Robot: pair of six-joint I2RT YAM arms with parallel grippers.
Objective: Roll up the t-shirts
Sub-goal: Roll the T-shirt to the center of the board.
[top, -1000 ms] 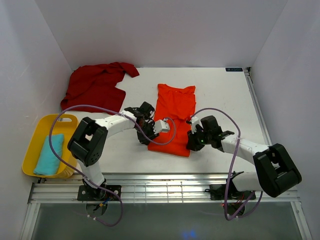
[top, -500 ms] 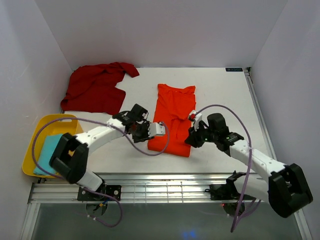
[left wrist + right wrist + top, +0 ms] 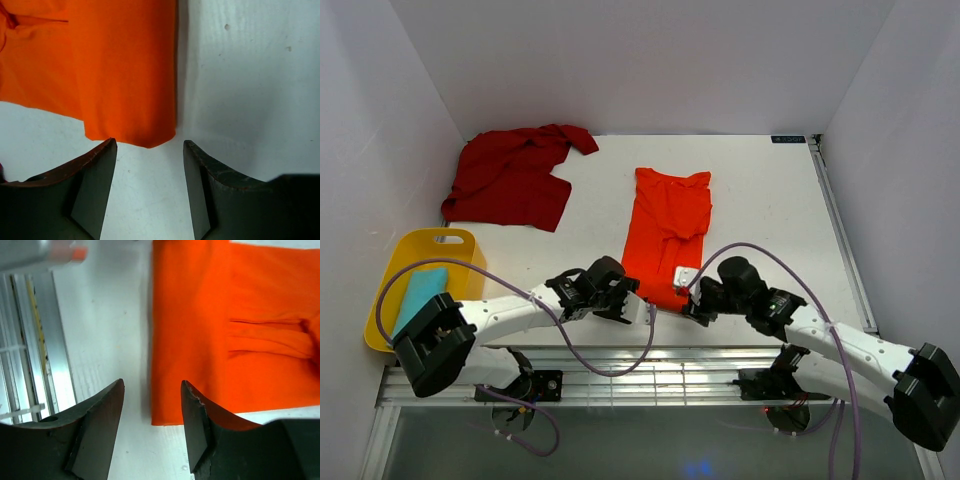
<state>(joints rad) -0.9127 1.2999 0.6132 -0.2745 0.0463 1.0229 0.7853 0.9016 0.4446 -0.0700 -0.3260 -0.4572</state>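
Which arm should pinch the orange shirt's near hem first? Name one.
Right, probably. The bright orange cloth t-shirt has a near corner already lying between the open right fingers; at the open left fingers its corner only reaches their tips.

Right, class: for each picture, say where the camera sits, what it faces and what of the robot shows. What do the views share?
Top external: above and behind the robot, looking down on the table; left gripper and right gripper show, both open.
Left wrist: on the left wrist, facing an orange t-shirt corner; its fingers show.
Right wrist: faces the shirt's other near corner; its fingers show.
Shared: the orange t-shirt.
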